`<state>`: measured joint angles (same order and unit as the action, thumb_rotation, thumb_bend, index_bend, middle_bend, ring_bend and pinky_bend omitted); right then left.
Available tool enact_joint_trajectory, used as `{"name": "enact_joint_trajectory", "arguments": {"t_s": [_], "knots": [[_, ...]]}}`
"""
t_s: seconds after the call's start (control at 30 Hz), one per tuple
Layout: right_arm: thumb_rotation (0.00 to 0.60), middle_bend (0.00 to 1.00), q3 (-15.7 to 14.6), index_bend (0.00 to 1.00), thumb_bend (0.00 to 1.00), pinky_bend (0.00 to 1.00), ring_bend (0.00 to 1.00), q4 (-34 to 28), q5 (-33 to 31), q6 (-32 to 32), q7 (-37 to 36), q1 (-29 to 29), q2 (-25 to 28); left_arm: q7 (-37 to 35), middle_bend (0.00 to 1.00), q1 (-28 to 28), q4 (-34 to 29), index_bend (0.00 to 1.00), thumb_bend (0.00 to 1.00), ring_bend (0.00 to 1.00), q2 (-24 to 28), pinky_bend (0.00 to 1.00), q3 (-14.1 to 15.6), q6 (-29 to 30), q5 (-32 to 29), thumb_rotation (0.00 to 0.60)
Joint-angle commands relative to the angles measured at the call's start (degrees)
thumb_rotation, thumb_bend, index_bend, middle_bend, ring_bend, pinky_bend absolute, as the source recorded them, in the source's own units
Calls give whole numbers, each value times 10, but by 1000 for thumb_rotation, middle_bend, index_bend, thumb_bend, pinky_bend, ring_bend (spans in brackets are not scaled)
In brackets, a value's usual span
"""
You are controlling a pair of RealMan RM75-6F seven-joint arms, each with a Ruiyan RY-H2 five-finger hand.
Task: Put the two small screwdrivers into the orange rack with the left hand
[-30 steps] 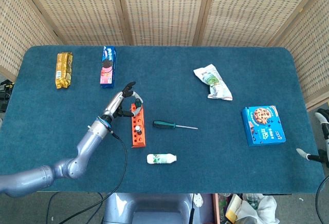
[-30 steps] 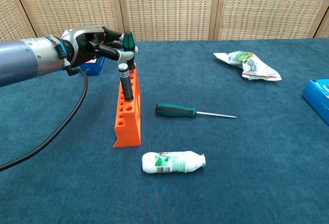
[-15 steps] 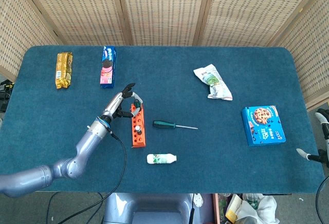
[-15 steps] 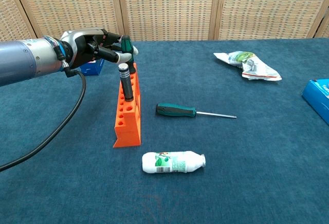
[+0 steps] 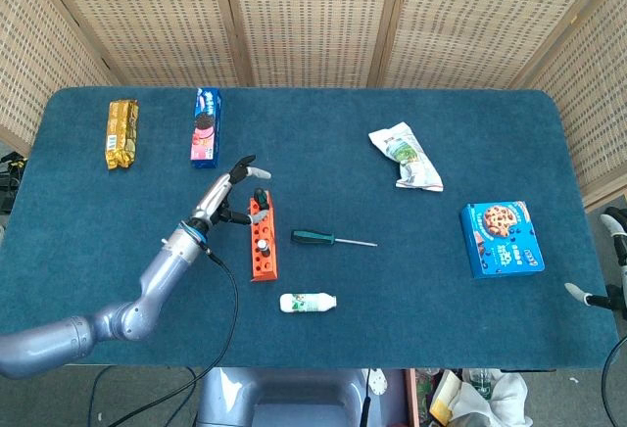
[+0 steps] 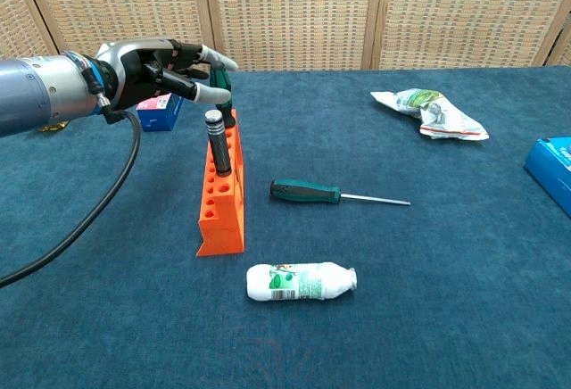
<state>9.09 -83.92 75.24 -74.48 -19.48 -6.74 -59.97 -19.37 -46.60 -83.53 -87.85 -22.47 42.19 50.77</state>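
Orange rack (image 6: 222, 194) holds two screwdrivers — left hand (image 6: 165, 70) open-fingered beside.

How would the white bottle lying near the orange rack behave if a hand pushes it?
The white bottle lies on its side and looks round, so it would probably roll. It seems small and plastic, likely light. The cloth-like table may slow it.

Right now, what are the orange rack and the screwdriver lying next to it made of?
The orange rack looks like plastic: one solid bright colour, smooth matte faces, neat round holes. The screwdriver lying on the table seems to have a dark green plastic or rubbery handle and a thin, pale grey shaft, probably metal. The table's blue top looks like fuzzy cloth or felt.
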Motion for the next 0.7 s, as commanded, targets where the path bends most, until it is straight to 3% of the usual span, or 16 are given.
{"name": "enact_joint_trajectory", "arguments": {"t_s": [0.03, 0.17, 0.3, 0.47, 0.7], "knots": [[600, 0, 0, 0, 0, 0, 0, -1, 1, -1, 0, 0, 0, -11, 0, 10, -14, 170, 226, 0, 16, 0, -7, 5, 9, 600], [600, 0, -1, 0, 0, 0, 0, -2, 3, -3, 1, 1, 0, -17, 0, 31, -47, 7, 134, 0, 58, 0, -11, 21, 32, 600], [600, 0, -1, 0, 0, 0, 0, -2, 3, -4, 3, 1, 0, 28, 0, 70, -85, 0, 15, 0, 127, 0, 7, 79, 85, 600], [600, 0, -2, 0, 0, 0, 0, -6, 6, -10, 12, 2, -2, 141, 0, 147, -121, 0, 0, 0, 203, 0, 55, 214, 141, 600], [600, 0, -2, 0, 0, 0, 0, -4, 9, -25, 37, 4, -9, 181, 0, 258, -131, 0, 0, 0, 240, 0, 124, 341, 185, 600]]}}
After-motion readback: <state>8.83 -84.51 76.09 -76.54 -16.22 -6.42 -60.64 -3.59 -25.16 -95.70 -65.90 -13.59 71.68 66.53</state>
